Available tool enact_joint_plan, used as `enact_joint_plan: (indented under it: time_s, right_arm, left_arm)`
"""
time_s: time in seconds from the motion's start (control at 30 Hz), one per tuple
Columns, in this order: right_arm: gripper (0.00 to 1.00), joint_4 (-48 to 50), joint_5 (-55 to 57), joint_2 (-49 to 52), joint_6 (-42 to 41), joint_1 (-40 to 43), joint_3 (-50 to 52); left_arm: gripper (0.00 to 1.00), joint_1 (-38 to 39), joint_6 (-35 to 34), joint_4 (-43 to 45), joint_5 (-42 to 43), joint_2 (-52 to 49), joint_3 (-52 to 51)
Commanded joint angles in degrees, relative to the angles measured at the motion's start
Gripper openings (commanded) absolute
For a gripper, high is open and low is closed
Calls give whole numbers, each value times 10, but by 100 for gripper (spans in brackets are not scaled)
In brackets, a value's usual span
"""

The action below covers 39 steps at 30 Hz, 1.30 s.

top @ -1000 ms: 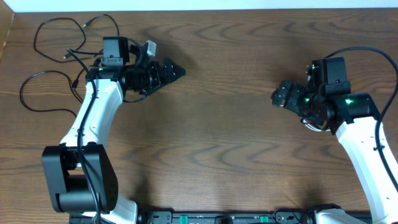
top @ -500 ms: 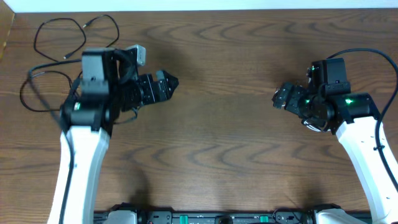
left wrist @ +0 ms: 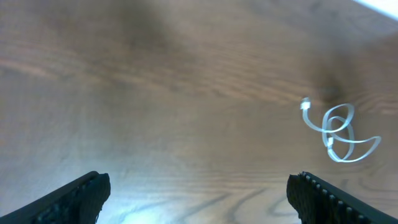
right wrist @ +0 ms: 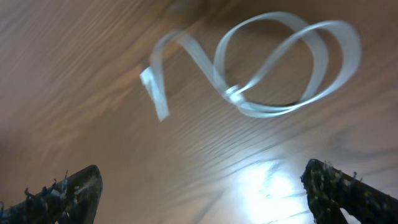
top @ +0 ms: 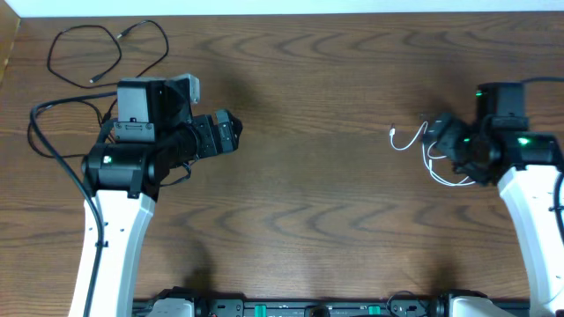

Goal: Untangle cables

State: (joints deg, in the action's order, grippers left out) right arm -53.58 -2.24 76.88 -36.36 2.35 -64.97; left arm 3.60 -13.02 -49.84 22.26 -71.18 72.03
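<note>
white cord loose at the right, both grippers wide open

the left gripper [top: 229, 132] hangs over the left half of the wooden table [top: 317, 106] with its jaws spread wide and nothing between them; its wrist view shows only bare wood ahead and the white cord far off. the right gripper [right wrist: 202, 177] sits over the right side, jaws also fully apart and empty. the white cord [right wrist: 233, 94] lies flat on the wood just in front of the right gripper's fingers, curled into a couple of overlapping loops with one plug end pointing away towards the table's middle; part of it runs under the right gripper in the overhead view. a black cord [top: 50, 55] lies on its own in a loose loop at the far left corner, well apart from the white one. a second black cord [top: 32, 130] curves along the left edge beside the left arm, partly hidden by it.
</note>
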Motion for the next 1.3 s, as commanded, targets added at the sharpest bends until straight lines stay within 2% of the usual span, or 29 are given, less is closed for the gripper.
enact_joint_plan:
  time_s: [0.0, 0.3, 0.47, 0.57, 0.67, 0.87, 1.1, 1.27]
  right_arm:
    - [99, 0, 63, 17, -39, 41, 6]
    - [99, 16, 41, 106, -95, 66, 18]
    - [92, 33, 33, 147, -95, 66, 18]
    - [96, 35, 10, 164, -94, 66, 18]
    - [99, 35, 5, 170, -94, 66, 18]
    - [99, 35, -46, 170, -73, 66, 18]
    - [96, 34, -41, 163, -73, 90, 16]
    - [97, 25, 2, 161, -73, 134, 16]
  left_arm:
    - [97, 1, 10, -12, -25, -16, 4]
    - [96, 1, 10, -13, -24, -40, 4]
    - [96, 1, 10, -13, -24, -42, 4]
    - [96, 1, 10, -13, -24, -42, 4]
    - [97, 1, 9, -13, -24, -42, 4]
    - [99, 1, 9, -11, -24, -42, 4]
    - [99, 1, 9, -11, -24, -42, 4]
    - [99, 1, 10, -7, -24, -42, 4]
